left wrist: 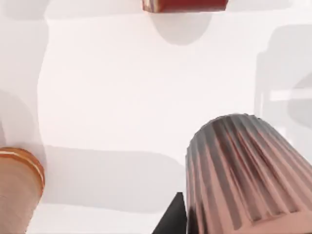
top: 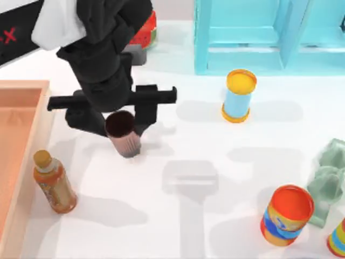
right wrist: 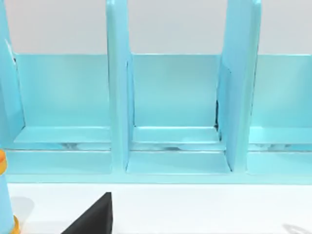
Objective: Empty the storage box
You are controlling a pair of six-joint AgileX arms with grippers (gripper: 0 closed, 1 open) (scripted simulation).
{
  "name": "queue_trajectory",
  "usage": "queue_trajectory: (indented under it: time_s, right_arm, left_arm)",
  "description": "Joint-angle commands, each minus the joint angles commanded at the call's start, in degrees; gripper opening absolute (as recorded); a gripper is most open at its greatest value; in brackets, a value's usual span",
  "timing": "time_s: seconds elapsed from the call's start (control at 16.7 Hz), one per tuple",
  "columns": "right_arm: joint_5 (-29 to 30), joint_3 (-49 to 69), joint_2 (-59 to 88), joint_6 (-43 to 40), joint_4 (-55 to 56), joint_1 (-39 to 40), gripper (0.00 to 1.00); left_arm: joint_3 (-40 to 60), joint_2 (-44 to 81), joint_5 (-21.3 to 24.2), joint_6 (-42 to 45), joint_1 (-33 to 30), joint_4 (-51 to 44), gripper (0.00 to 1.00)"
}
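At the table's left edge lies the storage box (top: 21, 156), with a bottle (top: 53, 182) standing just outside its right rim. Right of the box, the left gripper (top: 127, 129) holds a ribbed brown cup (top: 124, 135) above the white table (top: 178, 226), its jaws closed on the cup's sides. Facing the blue shelf (right wrist: 170, 122) is the right wrist camera, and I cannot tell the right jaws' state.

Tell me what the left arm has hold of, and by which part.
The left claw is shut on a dark ribbed brown cup, gripping its side near the rim, out over the table right of the storage box.
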Motion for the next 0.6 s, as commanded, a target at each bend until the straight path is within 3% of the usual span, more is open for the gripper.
queue_trajectory:
  time_s: [0.3,0.6]
  right_arm:
    - [0.00,0.00,0.00,0.00,0.00,0.00,1.00]
    - [0.00,0.00,0.00,0.00,0.00,0.00,1.00]
  left_arm:
    - [-11.63,-1.85,-2.65,-15.29,-13.94,4.10,0.00]
    - [-13.90,-2.09,-3.36,-17.76,-16.01,4.56,0.00]
